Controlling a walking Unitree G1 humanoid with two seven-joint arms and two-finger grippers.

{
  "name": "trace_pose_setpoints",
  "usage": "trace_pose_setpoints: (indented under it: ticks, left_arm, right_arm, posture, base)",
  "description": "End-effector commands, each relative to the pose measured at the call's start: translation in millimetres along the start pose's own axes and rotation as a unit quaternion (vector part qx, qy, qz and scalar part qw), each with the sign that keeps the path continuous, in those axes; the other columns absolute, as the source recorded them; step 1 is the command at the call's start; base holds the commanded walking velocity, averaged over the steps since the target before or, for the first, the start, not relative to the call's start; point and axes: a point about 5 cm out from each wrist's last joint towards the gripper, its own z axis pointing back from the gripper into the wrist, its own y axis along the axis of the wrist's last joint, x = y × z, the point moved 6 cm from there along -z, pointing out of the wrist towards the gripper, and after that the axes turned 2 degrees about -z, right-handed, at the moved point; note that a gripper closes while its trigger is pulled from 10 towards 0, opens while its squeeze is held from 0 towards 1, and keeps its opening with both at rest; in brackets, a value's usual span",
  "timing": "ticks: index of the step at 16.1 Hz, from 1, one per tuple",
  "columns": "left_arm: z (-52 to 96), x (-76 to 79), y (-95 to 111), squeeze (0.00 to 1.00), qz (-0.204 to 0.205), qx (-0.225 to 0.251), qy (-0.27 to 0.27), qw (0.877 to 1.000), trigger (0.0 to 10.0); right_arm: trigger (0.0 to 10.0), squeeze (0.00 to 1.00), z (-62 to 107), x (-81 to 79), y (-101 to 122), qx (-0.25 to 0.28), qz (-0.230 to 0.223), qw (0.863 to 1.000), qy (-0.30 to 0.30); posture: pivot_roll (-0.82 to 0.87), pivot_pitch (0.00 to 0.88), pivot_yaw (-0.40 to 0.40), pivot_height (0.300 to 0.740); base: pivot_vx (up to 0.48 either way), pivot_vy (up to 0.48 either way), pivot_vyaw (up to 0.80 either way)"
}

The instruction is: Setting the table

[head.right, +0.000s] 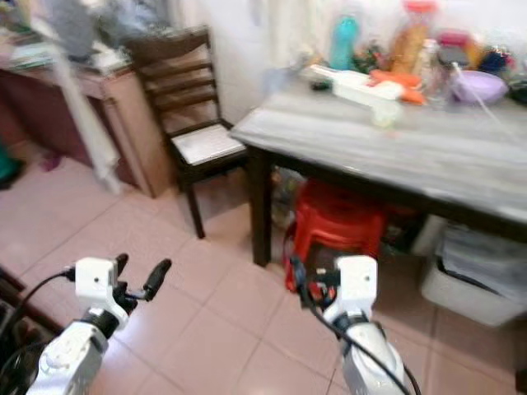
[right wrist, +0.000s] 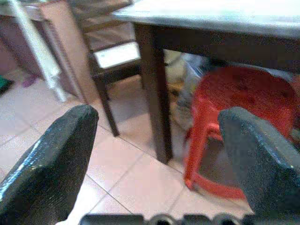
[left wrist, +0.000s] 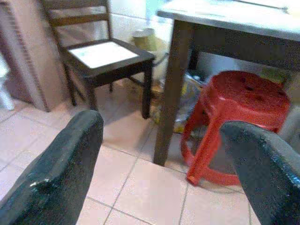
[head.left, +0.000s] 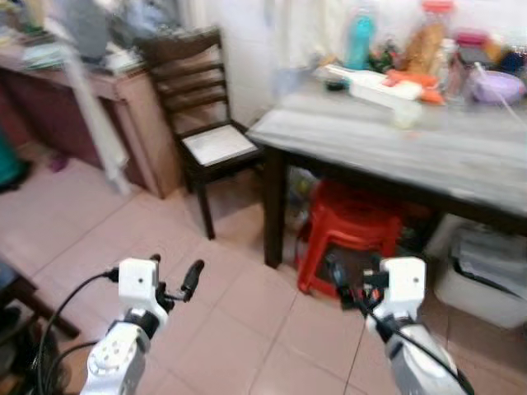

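I approach the counter (head.left: 395, 148); left hand (head.left: 173, 284) and right hand (head.left: 356, 284) ride low before it, fingers apart and empty. Tableware, a purple bowl (head.left: 496, 85) among it, crowds its far edge.

Grey table (head.left: 428, 152), red stool (head.left: 350, 222), pink floor tiles (head.left: 239, 329)

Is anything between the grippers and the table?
Nothing visible blocks the way: bare tiled floor lies between both open, empty grippers (left, right) and the table. A red stool sits underneath, a chair at its left.
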Motion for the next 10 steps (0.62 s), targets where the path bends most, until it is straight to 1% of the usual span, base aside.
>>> trace_pose_setpoints:
  ticks: [1,4,6,7,10]
  left_arm:
    - [-5.6,8.5,6,0.00,0.001,0.008,-0.014,1.000,10.0]
    - [-5.5,6.7,4,0.00,-0.002,0.002,-0.009,1.000,10.0]
    - [-7.2,1.0,4,0.00,-0.007,0.002,0.016,1.000,10.0]
    - [-7.6,0.6,6,0.00,-0.004,0.007,0.019,1.000,10.0]
    - [-8.7,-2.5,6,0.00,-0.008,0.004,0.032,0.999,10.0]
  right_arm:
    - [10.0,0.00,-0.2,7.8,4,0.004,0.003,1.000,-0.012]
    - [10.0,0.00,-0.6,7.8,3,0.003,0.001,1.000,-0.012]
    - [10.0,0.00,-0.8,8.5,3,0.004,-0.002,1.000,-0.013]
    - [10.0,0.00,-0.7,8.2,4,0.005,-0.005,1.000,-0.013]
    - [10.0,0.00,-1.8,20.1,3,0.000,0.012,0.999,-0.046]
  posture:
    - [-0.02,0.000,0.065,0.740]
    - [-0.02,0.000,0.063,0.740]
    - [-0.02,0.000,0.063,0.740]
    - [-0.02,0.000,0.060,0.740]
    - [-0.02,0.000,0.060,0.740]
  base:
    - [0.330,0.000,-0.80]
    - [0.293,0.000,-0.80]
    - [0.000,0.000,-0.69]
    - [0.000,0.000,0.00]
    - [0.000,0.000,0.00]
